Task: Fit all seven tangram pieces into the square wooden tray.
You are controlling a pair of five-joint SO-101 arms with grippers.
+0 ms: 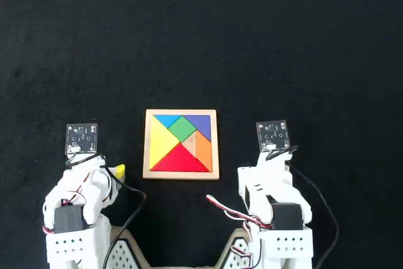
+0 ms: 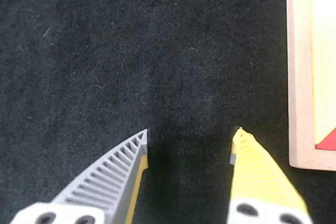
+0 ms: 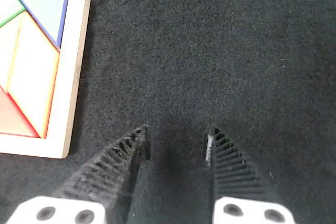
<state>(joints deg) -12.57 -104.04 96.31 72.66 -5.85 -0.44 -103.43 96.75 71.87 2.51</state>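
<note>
The square wooden tray (image 1: pixel 181 176) lies at the table's middle front, holding the tangram pieces: blue, green, purple, yellow, red, orange and a wood-coloured one, all flat inside it. The tray's edge (image 2: pixel 299 77) also borders the left wrist view, and its corner (image 3: pixel 73 87) borders the right wrist view. My left gripper (image 2: pixel 190 134) hovers open over bare black cloth to the tray's left, with nothing between its grey and yellow fingers. My right gripper (image 3: pixel 176 129) hangs open over cloth to the tray's right, also holding nothing.
A black cloth (image 1: pixel 201 48) covers the whole table. Both arm bases (image 1: pixel 74 231) (image 1: pixel 280 231) stand at the front edge, with cables between them. Wide free room lies behind the tray.
</note>
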